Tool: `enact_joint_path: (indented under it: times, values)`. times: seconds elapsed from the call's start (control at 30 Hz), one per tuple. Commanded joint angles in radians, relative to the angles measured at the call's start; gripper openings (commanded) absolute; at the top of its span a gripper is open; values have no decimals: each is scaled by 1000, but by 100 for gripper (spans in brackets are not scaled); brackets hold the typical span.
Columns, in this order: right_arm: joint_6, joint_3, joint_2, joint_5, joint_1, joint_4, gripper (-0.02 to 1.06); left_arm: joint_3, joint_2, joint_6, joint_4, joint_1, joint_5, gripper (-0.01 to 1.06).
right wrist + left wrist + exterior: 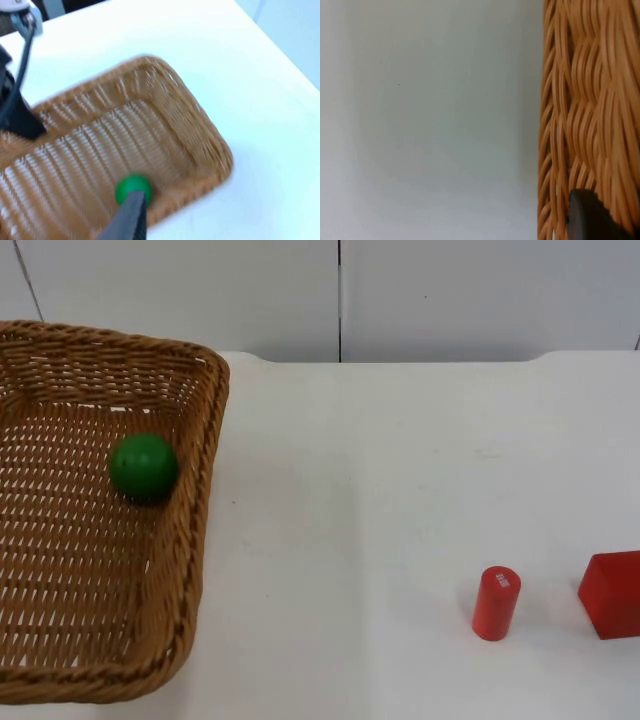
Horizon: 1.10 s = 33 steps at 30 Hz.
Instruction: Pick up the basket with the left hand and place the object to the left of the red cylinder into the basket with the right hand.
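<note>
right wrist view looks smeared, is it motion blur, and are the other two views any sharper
Right wrist view: yes, the basket weave and green ball are streaked by motion. Top view: crisp, soft even light, the ball and red cylinder cast faint shadows. Left wrist view: basket wall very close and soft, with a fingertip against it.

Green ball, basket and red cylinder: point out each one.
green ball (144, 466), top view, centre of the ball.
basket (200, 500), top view, its right rim.
red cylinder (495, 604), top view, middle of its side.

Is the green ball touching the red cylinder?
Apart. In the top view the green ball lies inside the basket, while the red cylinder stands far across the bare table.
</note>
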<state>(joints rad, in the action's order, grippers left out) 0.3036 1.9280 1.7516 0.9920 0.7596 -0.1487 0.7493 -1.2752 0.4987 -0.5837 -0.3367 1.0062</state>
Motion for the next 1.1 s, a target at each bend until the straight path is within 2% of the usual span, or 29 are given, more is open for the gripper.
enact_joint_path:
  times: [0.0, 0.03, 0.13, 0.2, 0.3, 0.37, 0.5, 0.53, 0.67, 0.8, 0.97, 1.03, 1.07]
  values:
    - [-4, -197, -159, -61, -41, -13, 105, 1, -1, 2, -31, -3, 6, 0]
    - [-4, -197, -159, -61, -41, -13, 105, 1, -1, 2, -31, -3, 6, 0]
    - [-4, -391, -319, -122, -72, -11, 105, 1, -1, 2, -38, -3, 1, 0]
    - [-4, -442, -373, -133, -81, -8, 105, 1, -1, 2, -38, -3, 1, 0]
    - [-4, -611, -529, -152, -90, 22, 105, 1, -1, 2, -40, -3, 1, 0]
    - [-4, -632, -543, -154, -90, 24, 105, 1, -1, 2, -40, -3, -1, 0]
    - [-23, -793, -680, -171, -90, 30, 105, 1, -1, 2, -40, -3, 5, 0]
    - [-23, -793, -680, -171, -90, 30, 105, 1, -1, 2, -40, -3, 5, 0]
    - [-57, -922, -748, -247, -90, 44, 105, 1, -1, 2, -40, -3, 5, 0]
    - [-93, -972, -780, -325, -90, 42, 105, 1, -1, 2, -47, -3, 1, 0]
    - [-111, -972, -803, -327, -90, 42, 105, 1, -1, 10, -94, 11, -9, 0]
    - [-111, -972, -803, -327, -90, 42, 105, 1, -19, 8, -114, 59, -74, 0]
    - [-111, -972, -803, -327, -90, 42, 105, 1, -19, 8, -114, 59, -74, 0]
